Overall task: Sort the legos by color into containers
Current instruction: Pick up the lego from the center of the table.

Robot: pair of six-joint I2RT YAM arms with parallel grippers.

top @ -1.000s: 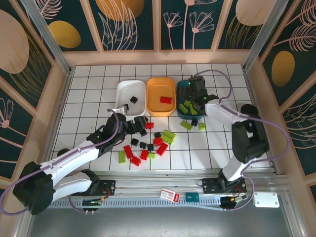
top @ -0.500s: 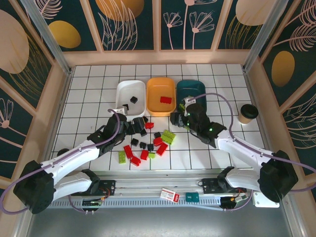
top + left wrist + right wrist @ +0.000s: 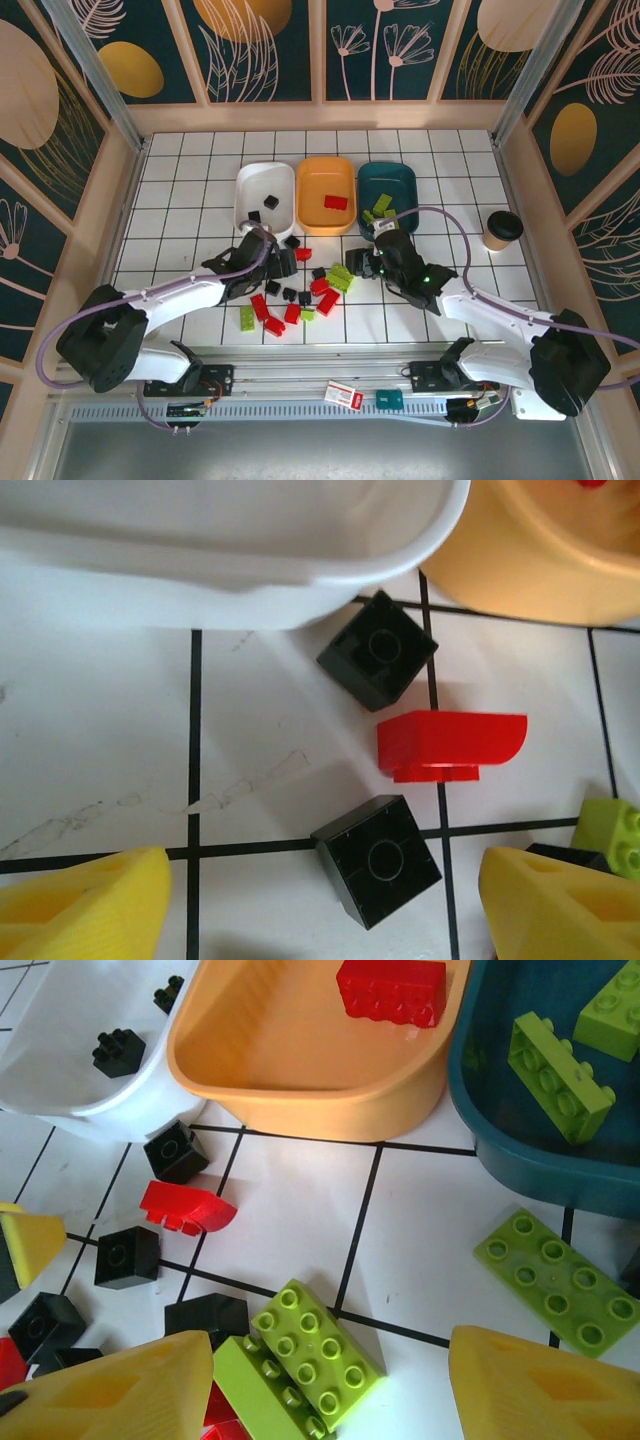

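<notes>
White gridded table (image 3: 180, 190), three containers (image 3: 327, 161), scattered legos (image 3: 292, 313), lidded paper cup (image 3: 502, 230)

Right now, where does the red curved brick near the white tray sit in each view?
Top external: red curved brick mid-table, just below the gap between white tray and orange tray.
Left wrist: the brick right of centre, between two black cubes.
Right wrist: the brick at left, below the white tray's corner.
Shared landmark: the black cube at the white tray's corner, beside the brick.

Robot test booth, gridded table (image 3: 180, 200), floral-panelled walls (image 3: 260, 50)
</notes>
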